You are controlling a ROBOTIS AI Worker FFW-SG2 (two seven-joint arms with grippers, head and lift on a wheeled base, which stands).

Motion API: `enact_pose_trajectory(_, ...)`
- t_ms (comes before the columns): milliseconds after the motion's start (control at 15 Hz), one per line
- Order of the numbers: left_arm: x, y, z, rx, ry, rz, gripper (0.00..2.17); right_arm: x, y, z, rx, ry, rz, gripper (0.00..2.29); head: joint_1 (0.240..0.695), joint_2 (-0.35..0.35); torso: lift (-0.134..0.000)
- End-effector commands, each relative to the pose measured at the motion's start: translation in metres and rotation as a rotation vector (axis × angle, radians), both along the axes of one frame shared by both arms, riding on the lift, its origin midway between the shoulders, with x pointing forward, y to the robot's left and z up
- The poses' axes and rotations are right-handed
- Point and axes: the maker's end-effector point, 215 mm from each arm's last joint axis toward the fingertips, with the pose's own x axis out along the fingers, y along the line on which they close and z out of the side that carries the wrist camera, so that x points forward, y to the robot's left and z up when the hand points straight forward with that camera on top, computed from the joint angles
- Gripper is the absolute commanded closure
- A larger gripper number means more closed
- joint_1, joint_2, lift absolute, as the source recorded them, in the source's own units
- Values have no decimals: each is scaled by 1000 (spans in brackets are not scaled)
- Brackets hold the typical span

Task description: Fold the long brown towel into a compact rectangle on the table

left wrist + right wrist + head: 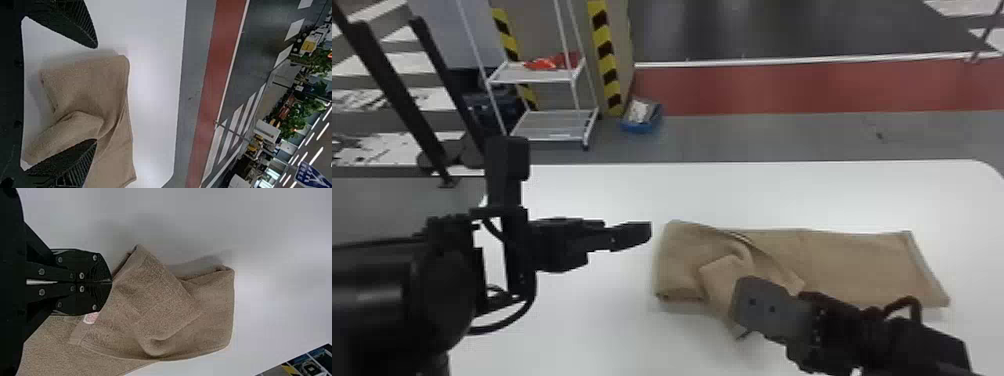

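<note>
The brown towel point(857, 265) lies on the white table, its left part folded over to the right and bunched, its right part flat. Left of the towel is my left gripper point(648, 235); in the left wrist view the same gripper point(97, 94) has its fingers wide apart, the towel point(94, 86) showing between and beyond them. My right gripper point(742, 320) is over the towel's near side, at the folded flap. From the right wrist, the right gripper point(111, 282) has its fingertips together on the edge of the towel point(168, 305), near a small pinkish label.
The white table point(572, 320) extends around the towel, with its far edge behind. Beyond it on the floor stand a white wire rack point(552, 125), a blue box point(641, 117) and a yellow-and-black striped post point(606, 60).
</note>
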Motion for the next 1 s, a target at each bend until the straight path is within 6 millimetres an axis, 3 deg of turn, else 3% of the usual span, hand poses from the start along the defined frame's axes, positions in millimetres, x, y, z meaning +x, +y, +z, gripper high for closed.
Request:
enact_pose_trajectory(0,-2,0,-5,-6,18,4,26,-1,-6,-2,7,12,-38,741,695,118,-125)
enact_pose_trajectory(333,-2,0,-7,-8,24,2,26,5,-18,-2,-34,-13,-42,329,695,105,-125)
enact_pose_trajectory(533,-2,1,-9,-7,27,4,26,14,-24,-6,-89,-33,-29,329,695,96,-125)
enact_pose_trajectory(933,-2,2,-14,-7,39,7,26,29,-18,-24,-181,-36,16,404,695,91,-125)
